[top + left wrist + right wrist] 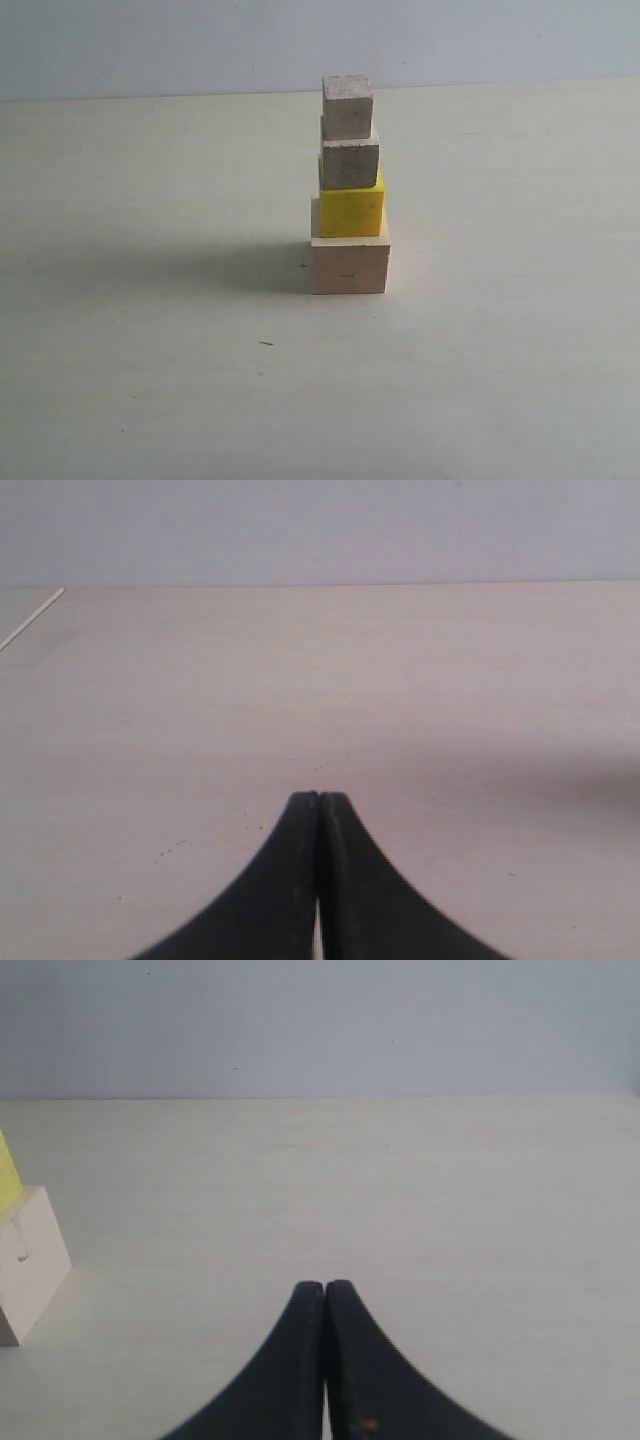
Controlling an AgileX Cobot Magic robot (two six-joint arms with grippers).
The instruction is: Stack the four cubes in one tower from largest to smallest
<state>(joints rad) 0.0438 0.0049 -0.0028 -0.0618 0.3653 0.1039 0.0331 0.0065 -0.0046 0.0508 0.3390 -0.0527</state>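
Observation:
A tower of four cubes stands mid-table in the exterior view: the large pale pinkish cube (349, 265) at the bottom, the yellow cube (351, 209) on it, the smaller tan cube (350, 162) above that, and the smallest tan cube (347, 107) on top. Neither gripper shows in the exterior view. My left gripper (319, 798) is shut on nothing over bare table, with no cube in its view. My right gripper (325, 1286) is also shut and empty; the pale cube (30, 1265) and a sliver of the yellow cube (8, 1175) sit at the edge of its view, well apart from it.
The pale table (150, 380) stretches around the tower, with a grey wall (150, 40) behind its far edge. A thin pale line (32, 619) crosses a far corner of the table in the left wrist view.

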